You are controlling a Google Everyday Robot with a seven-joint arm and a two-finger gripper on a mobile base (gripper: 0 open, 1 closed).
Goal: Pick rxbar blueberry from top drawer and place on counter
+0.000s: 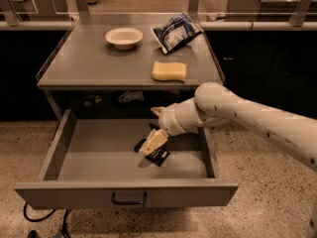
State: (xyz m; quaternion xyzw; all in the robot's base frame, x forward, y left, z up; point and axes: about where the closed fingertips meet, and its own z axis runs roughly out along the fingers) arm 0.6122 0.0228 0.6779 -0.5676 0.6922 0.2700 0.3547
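The top drawer (64, 143) is pulled open below the counter (94, 63). The rxbar blueberry (159, 156), a small dark flat wrapper, lies on the drawer floor right of the middle. My gripper (151, 145) reaches down into the drawer from the right and hovers open above the bar, covering its upper left part. The pale arm (237, 115) runs out to the right edge of the view.
On the counter stand a white bowl (124, 36), a blue-and-white chip bag (176, 31) and a yellow sponge (169, 71). The drawer's front panel carries a dark pull handle (129, 199). Speckled floor surrounds the cabinet, and a cable (29, 217) lies at lower left.
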